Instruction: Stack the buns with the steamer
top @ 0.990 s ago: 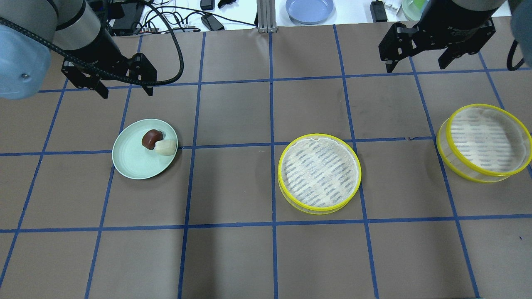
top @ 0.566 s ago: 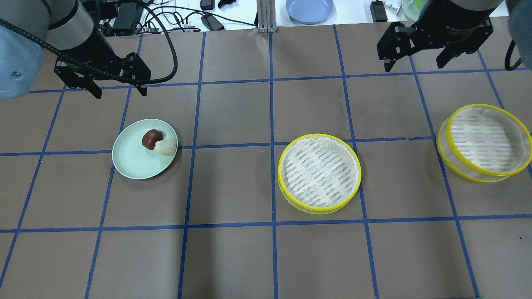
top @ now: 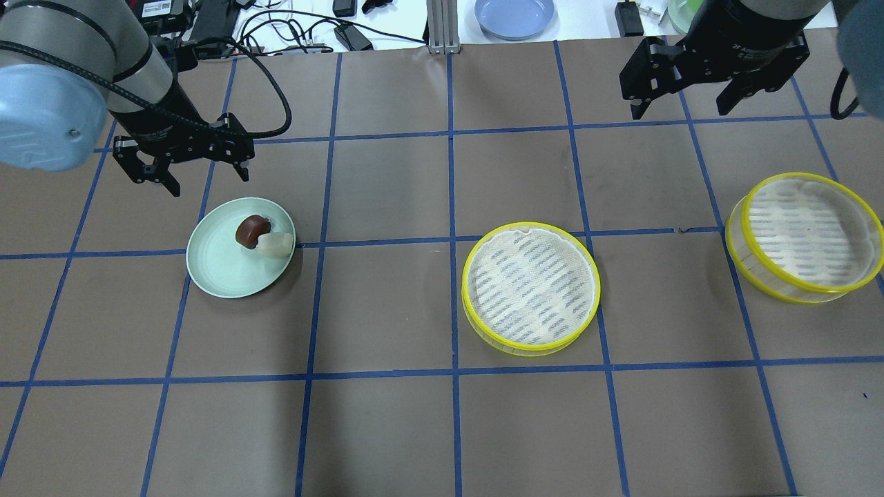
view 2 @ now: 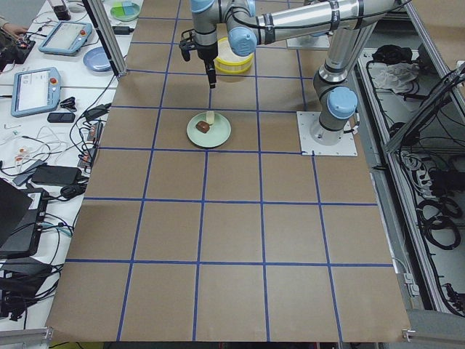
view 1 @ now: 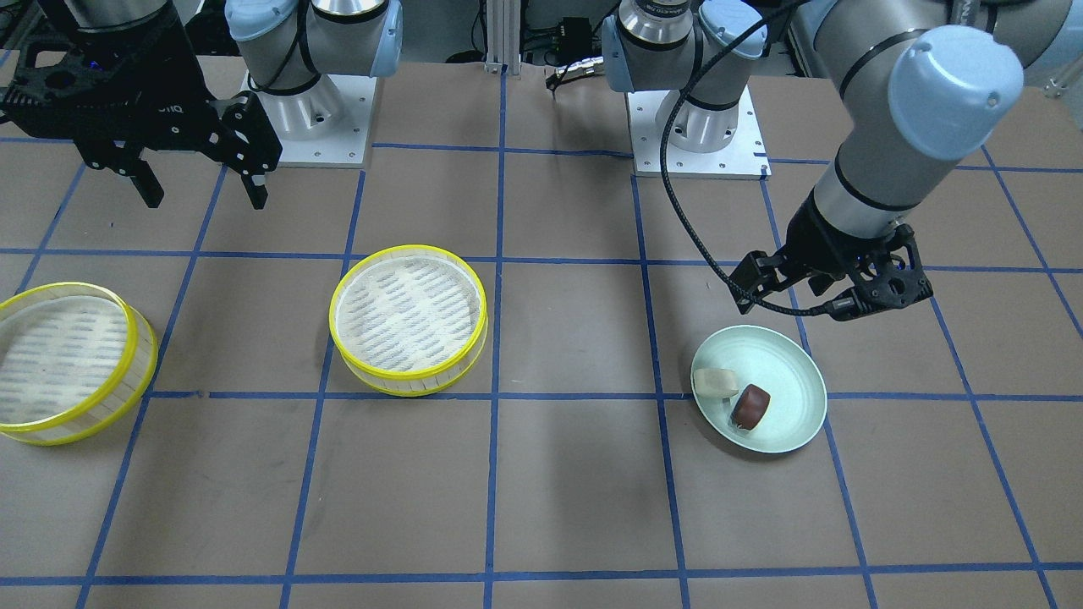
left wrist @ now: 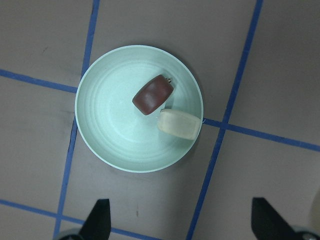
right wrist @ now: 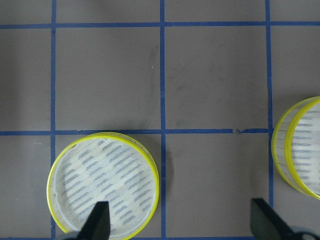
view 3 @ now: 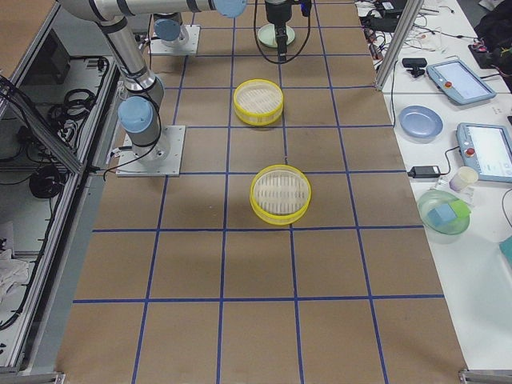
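The reddish-brown bun (top: pixel 251 230) and the cream-white bun (top: pixel 276 245) lie touching on a pale green plate (top: pixel 217 269) at the table's left. They also show in the left wrist view, brown (left wrist: pixel 153 94) and cream (left wrist: pixel 178 124). My left gripper (top: pixel 208 181) is open and empty, hovering just beyond the plate's far edge. One steamer tray (top: pixel 530 287) sits at mid-table and the other (top: pixel 804 237) at the far right, both empty. My right gripper (top: pixel 680 110) is open and empty, high over the table between the two trays (right wrist: pixel 102 185).
The table is brown paper with a blue tape grid. Beyond its far edge lie a blue plate (top: pixel 514 15), cables and devices. The arm bases (view 1: pixel 694 127) stand at the robot's side of the table.
My left gripper has swung down to the plate's far edge. My right gripper has barely moved. Buns and trays have not moved.
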`<state>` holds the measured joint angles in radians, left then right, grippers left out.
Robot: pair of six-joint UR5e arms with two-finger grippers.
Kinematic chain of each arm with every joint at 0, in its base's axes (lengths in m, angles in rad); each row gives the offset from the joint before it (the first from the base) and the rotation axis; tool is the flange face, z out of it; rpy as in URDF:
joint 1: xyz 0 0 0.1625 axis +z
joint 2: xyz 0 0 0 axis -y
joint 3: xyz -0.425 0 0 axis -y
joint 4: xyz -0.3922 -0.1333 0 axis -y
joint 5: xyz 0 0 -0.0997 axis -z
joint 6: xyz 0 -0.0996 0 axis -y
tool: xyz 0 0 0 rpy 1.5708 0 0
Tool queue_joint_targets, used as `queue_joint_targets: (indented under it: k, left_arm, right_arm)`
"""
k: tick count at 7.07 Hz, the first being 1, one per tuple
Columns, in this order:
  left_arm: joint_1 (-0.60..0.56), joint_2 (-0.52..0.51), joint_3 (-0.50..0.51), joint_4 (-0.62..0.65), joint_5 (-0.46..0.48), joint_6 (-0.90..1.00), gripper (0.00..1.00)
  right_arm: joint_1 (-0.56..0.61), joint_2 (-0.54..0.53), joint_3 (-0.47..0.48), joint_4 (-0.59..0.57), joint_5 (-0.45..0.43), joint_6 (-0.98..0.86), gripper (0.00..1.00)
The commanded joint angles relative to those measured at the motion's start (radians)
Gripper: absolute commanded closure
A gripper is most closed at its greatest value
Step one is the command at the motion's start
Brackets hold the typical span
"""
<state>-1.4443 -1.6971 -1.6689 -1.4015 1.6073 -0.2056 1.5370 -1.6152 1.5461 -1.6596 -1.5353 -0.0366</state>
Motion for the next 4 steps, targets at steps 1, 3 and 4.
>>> queue_joint_targets:
  k: [1,3,4]
  left_arm:
    - [0.001,-0.106,-0.044,0.067,-0.001,-0.258,0.00]
    - [0.002,-0.191,-0.049,0.140,-0.006,-0.400,0.03]
    - [0.004,-0.234,-0.048,0.163,-0.029,-0.414,0.04]
  right_arm:
    - [0.000,0.034,0.012,0.001,0.089,-0.011,0.00]
    - [-0.015,0.069,0.045,-0.006,0.049,-0.091,0.01]
    - [-0.091,0.105,0.045,-0.006,0.028,-0.147,0.01]
